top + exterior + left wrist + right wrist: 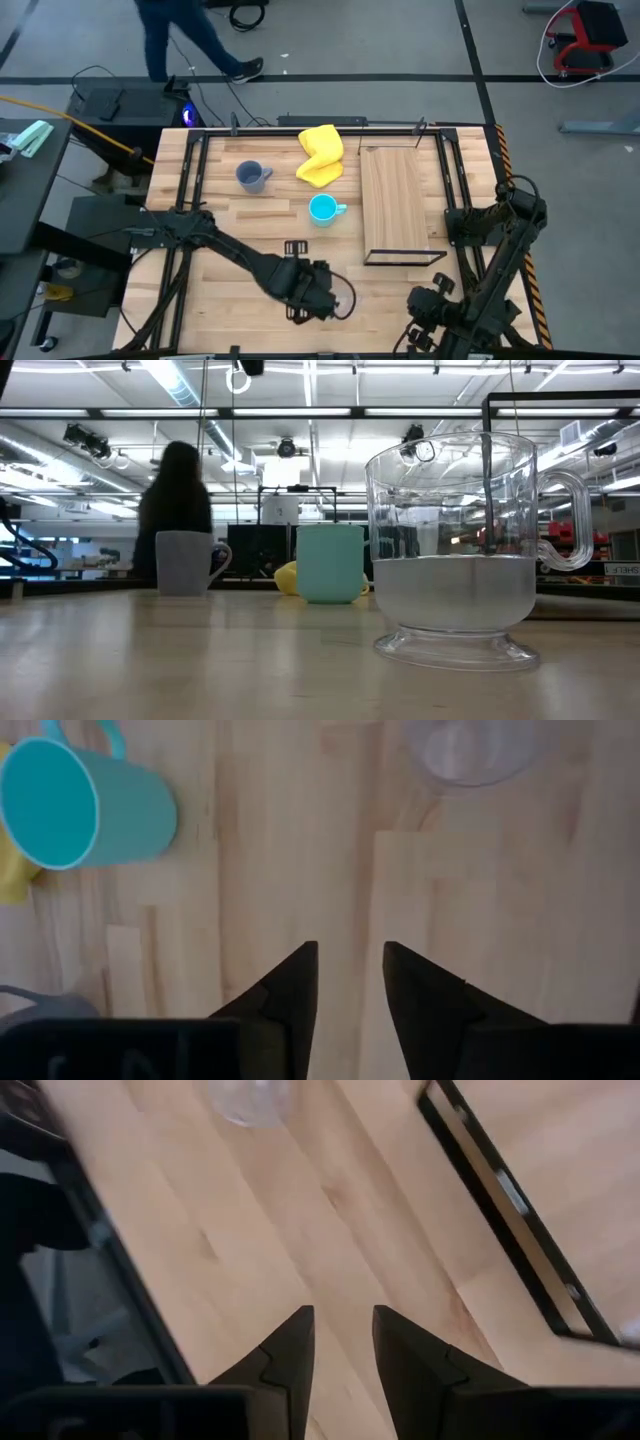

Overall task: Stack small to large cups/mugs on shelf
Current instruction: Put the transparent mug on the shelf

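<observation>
The clear glass cup (455, 550), handled and footed, stands on its foot near the table's near edge and shows faintly in the high view (345, 299). Its base shows in the left wrist view (470, 755) and the right wrist view (250, 1102). The cyan mug (322, 209) (85, 805) and the grey-blue mug (252, 176) (186, 563) stand upright mid-table. The shelf (398, 200) lies at the right, nothing on its board. My left gripper (312, 290) (350, 960) hovers just left of the glass, fingers a narrow gap apart. My right gripper (428, 312) (343, 1320) moves near the near right corner, also narrowly open.
A yellow cloth (321, 155) lies crumpled near the far edge, between the grey-blue mug and the shelf. The shelf's black frame (500, 1190) runs close to my right gripper. A person (190, 40) walks behind the table's far side. Bare planks lie between the mugs and the near edge.
</observation>
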Motion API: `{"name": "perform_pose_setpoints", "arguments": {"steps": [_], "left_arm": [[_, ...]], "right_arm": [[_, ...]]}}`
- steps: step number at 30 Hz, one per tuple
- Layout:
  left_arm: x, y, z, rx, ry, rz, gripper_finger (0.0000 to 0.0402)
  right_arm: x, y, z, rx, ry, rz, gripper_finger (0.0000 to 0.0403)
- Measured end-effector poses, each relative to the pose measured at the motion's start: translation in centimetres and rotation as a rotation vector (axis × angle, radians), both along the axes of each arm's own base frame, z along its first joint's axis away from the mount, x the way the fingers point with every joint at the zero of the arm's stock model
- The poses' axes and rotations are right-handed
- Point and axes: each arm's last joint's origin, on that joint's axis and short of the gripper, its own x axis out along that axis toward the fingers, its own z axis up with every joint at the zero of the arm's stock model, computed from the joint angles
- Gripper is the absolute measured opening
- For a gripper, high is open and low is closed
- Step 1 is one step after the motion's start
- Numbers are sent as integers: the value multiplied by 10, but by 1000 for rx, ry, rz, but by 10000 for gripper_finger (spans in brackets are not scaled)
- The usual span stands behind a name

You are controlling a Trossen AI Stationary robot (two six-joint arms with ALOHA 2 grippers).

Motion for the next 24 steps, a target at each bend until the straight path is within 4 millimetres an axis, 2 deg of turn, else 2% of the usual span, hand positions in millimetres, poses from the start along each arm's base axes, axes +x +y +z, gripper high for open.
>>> {"name": "perform_pose_setpoints", "arguments": {"steps": [6,14,20,24], "left_arm": [[-11,-15,4,-32,-30,67,112],[-38,-24,37,-116,-122,140,109],[-68,-40,60,-211,-179,206,105],[-91,-52,73,-268,-201,219,88]], "right_arm": [[22,-5,12,69,-67,102,112],[48,-20,40,125,-217,277,112],[61,-37,61,120,-315,352,112],[66,-46,70,111,-356,375,112]]}}
